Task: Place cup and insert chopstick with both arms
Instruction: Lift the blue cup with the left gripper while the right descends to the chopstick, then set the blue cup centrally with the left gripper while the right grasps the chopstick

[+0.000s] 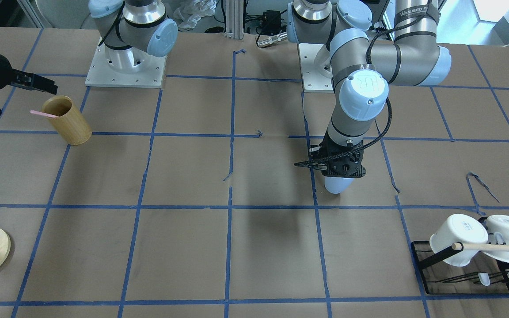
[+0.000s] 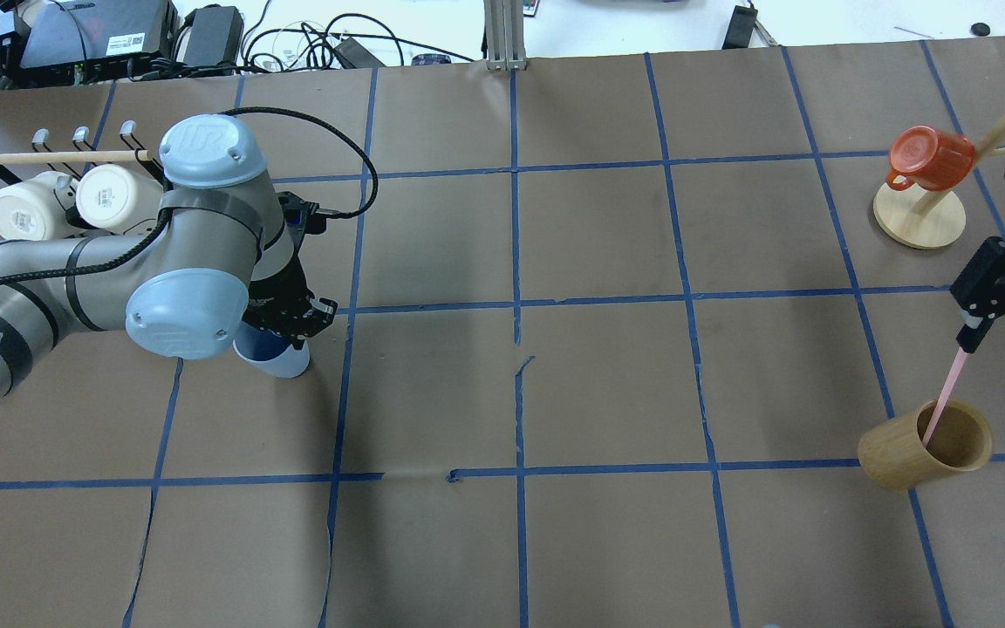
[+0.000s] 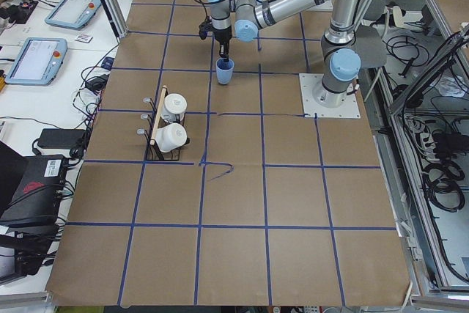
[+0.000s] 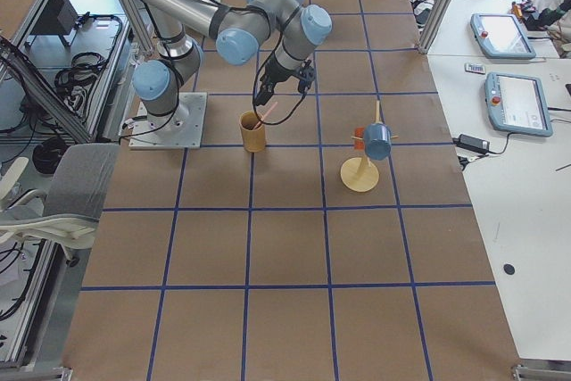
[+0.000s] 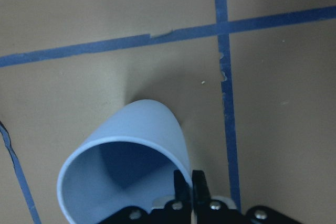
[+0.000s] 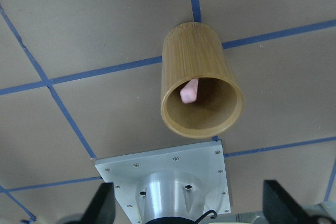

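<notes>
left fingers (image 5: 200,184) clamp the cup (image 5: 137,129) rim, right fingers (image 2: 968,335) open and empty. strap (image 1: 413,17) reads "wanjeed", open table (image 2: 607,392) all round.

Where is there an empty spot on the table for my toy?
The big middle of the table, between the blue cup and the wooden cylinder, is bare. It is crowded by the white mugs and around the orange mug's stand.

The cup (image 2: 280,358) is at the left half of the table (image 2: 607,392), near the mug rack (image 1: 434,256). At the right, the chopstick (image 2: 943,397) leans inside the wooden cylinder (image 2: 904,458).
</notes>
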